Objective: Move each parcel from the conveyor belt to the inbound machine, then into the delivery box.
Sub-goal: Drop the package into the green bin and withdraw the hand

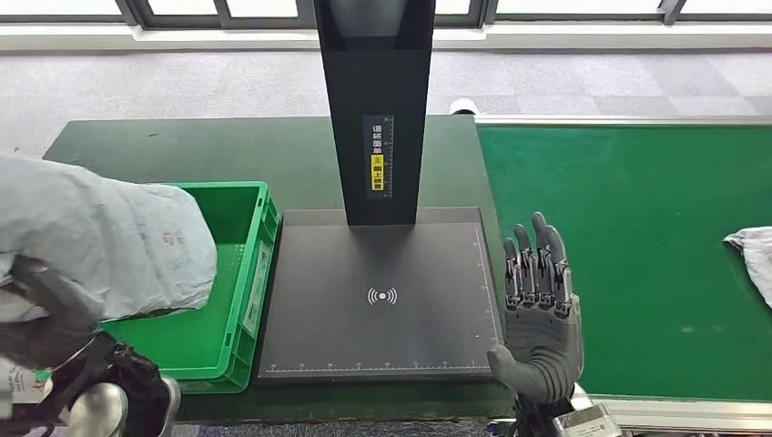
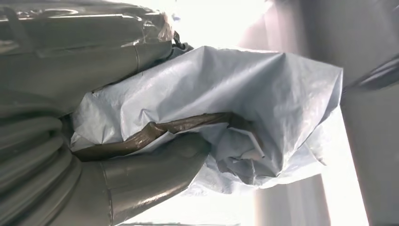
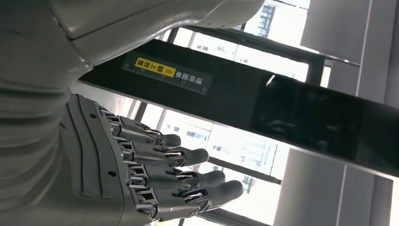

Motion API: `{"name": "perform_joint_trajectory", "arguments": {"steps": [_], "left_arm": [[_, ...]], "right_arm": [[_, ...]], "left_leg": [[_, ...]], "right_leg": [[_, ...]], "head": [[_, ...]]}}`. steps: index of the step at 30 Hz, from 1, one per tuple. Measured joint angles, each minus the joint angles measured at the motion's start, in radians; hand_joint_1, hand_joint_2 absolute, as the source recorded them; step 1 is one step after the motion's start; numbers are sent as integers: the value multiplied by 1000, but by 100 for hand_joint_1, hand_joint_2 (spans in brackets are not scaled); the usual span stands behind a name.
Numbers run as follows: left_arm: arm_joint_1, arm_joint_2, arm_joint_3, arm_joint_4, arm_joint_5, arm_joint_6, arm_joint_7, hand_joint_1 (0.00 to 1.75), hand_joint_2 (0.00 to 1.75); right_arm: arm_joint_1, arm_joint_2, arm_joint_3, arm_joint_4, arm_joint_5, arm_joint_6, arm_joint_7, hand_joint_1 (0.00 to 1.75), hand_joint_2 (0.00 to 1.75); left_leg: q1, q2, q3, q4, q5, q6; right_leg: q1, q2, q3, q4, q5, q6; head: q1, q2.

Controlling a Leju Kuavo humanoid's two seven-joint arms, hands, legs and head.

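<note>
Left hand (image 1: 50,319) grips a grey parcel (image 1: 109,241), held up at near left w/ its far end hanging over the green box (image 1: 250,273). You can see the grip close up in the left wrist view: thumb (image 2: 155,165) pressed under the crumpled bag (image 2: 226,108), brown tape strip running across it just beside the thumb.

Right hand (image 1: 539,305) holds nothing, fingers (image 1: 537,255) straight and slightly apart, pointing far, palm side turned left. It sits at the near right corner of the scanner plate (image 1: 382,300), between plate and belt (image 1: 628,255). Right wrist view shows the same hand (image 3: 155,179) w/ fingers extended, scanner post (image 3: 244,94) crossing behind it.

Box is on the table (image 1: 182,150), touching or just beside the plate's left edge; can't tell which. Plate is dark w/ a white wireless mark at centre, black post (image 1: 375,109) rising from its far edge w/ a yellow label.

2nd grey parcel (image 1: 754,259) lies on the green belt at far right edge, well apart from both hands.
</note>
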Motion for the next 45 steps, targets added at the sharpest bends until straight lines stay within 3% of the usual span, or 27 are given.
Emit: {"name": "perform_joint_trajectory", "arguments": {"steps": [4, 8, 25, 29, 45], "left_arm": [[-71, 16, 87, 243, 23, -58, 22, 175, 175], [-99, 25, 143, 378, 5, -66, 33, 175, 175], [-153, 27, 176, 490, -75, -29, 43, 173, 175], [-153, 27, 176, 490, -75, -28, 40, 0, 0], [-78, 14, 152, 394, -236, 97, -2, 0, 0]], "right_arm": [[7, 15, -11, -5, 15, 27, 0, 0, 175], [6, 27, -24, -5, 21, 36, 0, 0, 175], [-2, 42, -44, -3, 27, 39, 2, 0, 175], [-9, 42, -44, 0, 28, 40, 2, 0, 175], [-31, 44, -44, 20, 31, 45, 2, 0, 175]], "left_leg": [[0, 3, 1, 0, 1, -2], [0, 3, 0, 0, 1, -2], [-1, -5, 0, -2, 2, -1], [-1, -5, 1, -2, 2, -1], [0, -2, 1, -1, 5, -2]], "right_leg": [[0, 2, -1, 0, 2, -2], [0, 3, -1, 0, 3, -2], [-1, -5, 10, 0, -1, -1], [-1, -5, 11, 0, -1, -1], [0, -2, 1, 0, 3, -3]], "head": [[0, 0], [0, 0], [0, 0], [0, 0], [0, 0]]}}
